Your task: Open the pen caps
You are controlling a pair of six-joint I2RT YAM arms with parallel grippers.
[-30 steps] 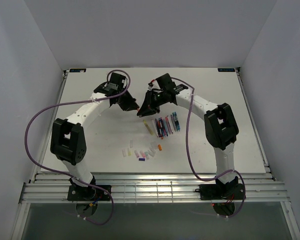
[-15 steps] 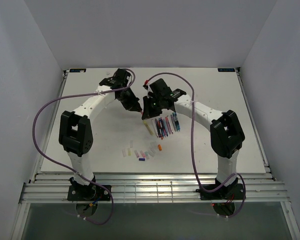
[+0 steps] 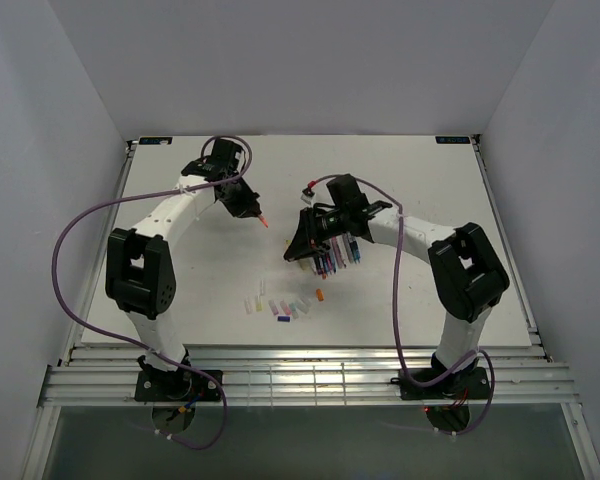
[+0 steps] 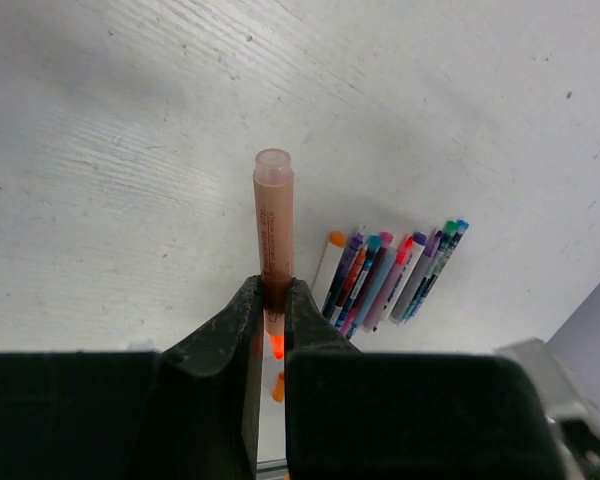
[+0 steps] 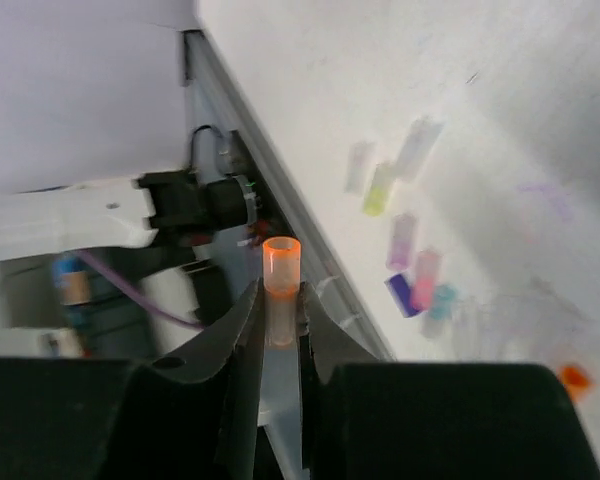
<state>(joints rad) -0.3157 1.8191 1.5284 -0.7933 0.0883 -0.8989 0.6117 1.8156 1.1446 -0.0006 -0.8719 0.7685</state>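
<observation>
slim pen barrel (image 4: 274, 240), tubular orange cap (image 5: 281, 268)

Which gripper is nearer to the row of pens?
Right. The right gripper, holding an orange cap, hangs by the pen row; the left gripper, holding a pen, is farther off.

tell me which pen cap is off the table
The orange cap, clamped in the right gripper; the other caps lie loose on the table.
</observation>
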